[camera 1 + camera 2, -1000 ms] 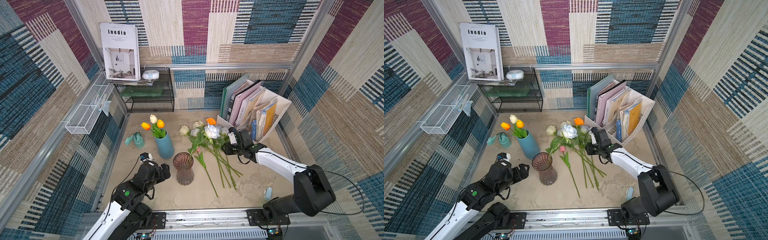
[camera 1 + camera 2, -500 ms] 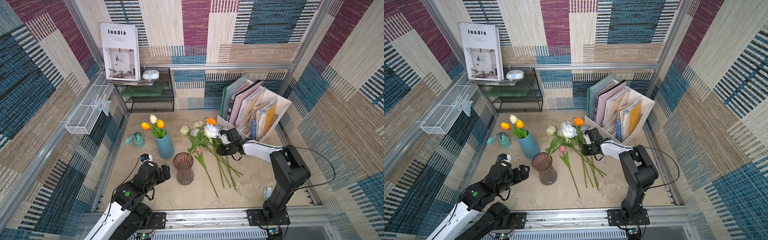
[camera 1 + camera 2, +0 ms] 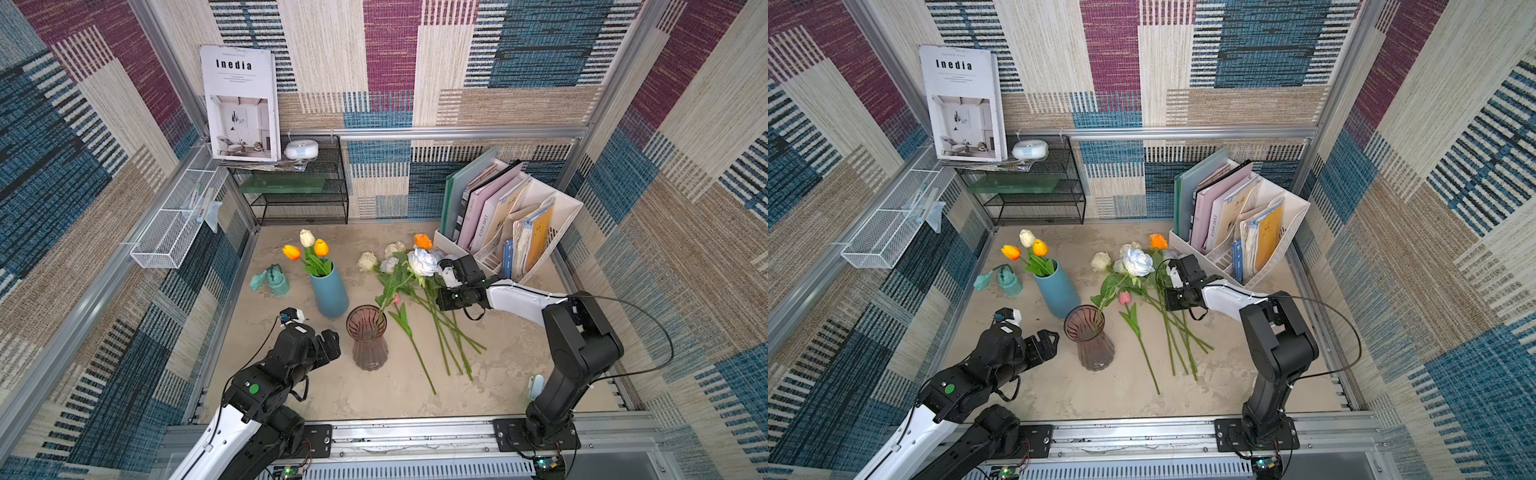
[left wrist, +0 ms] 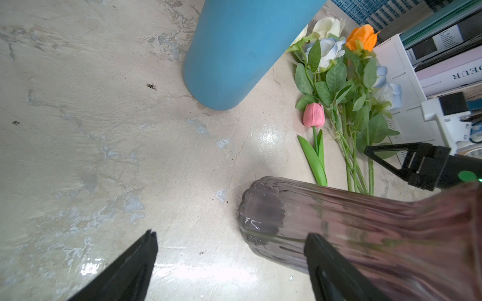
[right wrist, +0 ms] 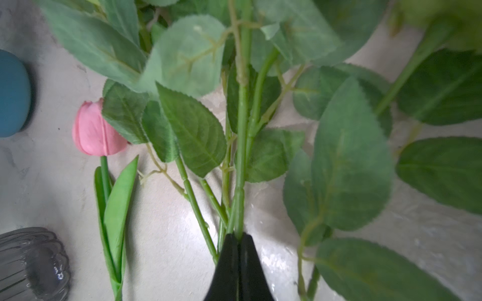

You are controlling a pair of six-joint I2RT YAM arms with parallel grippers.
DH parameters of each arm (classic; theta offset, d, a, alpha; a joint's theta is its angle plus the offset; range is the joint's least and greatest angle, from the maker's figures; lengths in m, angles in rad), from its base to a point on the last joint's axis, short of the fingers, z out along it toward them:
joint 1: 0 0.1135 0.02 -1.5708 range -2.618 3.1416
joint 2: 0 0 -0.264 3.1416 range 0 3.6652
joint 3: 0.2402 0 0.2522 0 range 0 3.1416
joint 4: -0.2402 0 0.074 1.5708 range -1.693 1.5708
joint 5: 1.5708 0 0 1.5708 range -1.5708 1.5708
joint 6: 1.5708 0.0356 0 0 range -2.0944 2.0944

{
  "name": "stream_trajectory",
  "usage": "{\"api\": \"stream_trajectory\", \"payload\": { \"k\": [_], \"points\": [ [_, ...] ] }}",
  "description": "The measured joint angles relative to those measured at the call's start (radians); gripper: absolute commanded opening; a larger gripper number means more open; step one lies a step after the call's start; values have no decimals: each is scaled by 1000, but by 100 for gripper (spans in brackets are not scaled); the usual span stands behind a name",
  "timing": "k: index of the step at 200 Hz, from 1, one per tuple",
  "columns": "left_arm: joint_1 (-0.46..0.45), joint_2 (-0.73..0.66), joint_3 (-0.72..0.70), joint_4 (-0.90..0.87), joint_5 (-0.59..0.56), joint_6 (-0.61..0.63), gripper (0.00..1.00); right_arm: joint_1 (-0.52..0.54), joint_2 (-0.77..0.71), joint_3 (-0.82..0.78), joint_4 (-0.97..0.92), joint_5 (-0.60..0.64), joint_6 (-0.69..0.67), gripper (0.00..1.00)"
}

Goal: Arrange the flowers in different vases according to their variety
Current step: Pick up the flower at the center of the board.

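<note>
Orange, white and yellow tulips (image 3: 309,249) stand in the blue vase (image 3: 329,291) (image 3: 1057,289) (image 4: 234,52). One white rose (image 3: 422,262) leans in the purple ribbed glass vase (image 3: 368,336) (image 3: 1090,336) (image 4: 339,221). Several roses (image 3: 1158,241) and a pink tulip (image 3: 1124,297) (image 4: 313,118) (image 5: 96,130) lie on the table to the vase's right. My right gripper (image 3: 441,300) (image 3: 1170,300) (image 5: 238,235) is low over the rose stems, shut on one green rose stem (image 5: 241,156). My left gripper (image 3: 328,351) (image 3: 1048,338) (image 4: 230,234) stands open just left of the purple vase's base, holding nothing.
A teal watering can (image 3: 272,280) sits left of the blue vase. A white file holder (image 3: 511,232) with books stands close behind the right gripper. A black wire shelf (image 3: 299,187) is at the back, and a white wire basket (image 3: 174,224) hangs on the left wall.
My right gripper has slid left over the rose stems and closed on one stem, while that arm's elbow swung upright. The left arm has not moved.
</note>
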Motion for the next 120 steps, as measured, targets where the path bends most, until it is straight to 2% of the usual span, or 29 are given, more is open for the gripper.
{"api": "stream_trajectory", "payload": {
  "k": [34, 70, 120],
  "points": [
    [1, -14, 5, 0, 0, 0, 93, 1, -129, -38, 2, 15, 8, 0],
    [2, -31, 16, -4, 0, 0, 93, 0, -335, -61, 9, 26, 29, 0],
    [2, -43, 18, -8, 0, 0, 93, 3, -567, 50, 22, 55, 40, 0]
  ]
}}
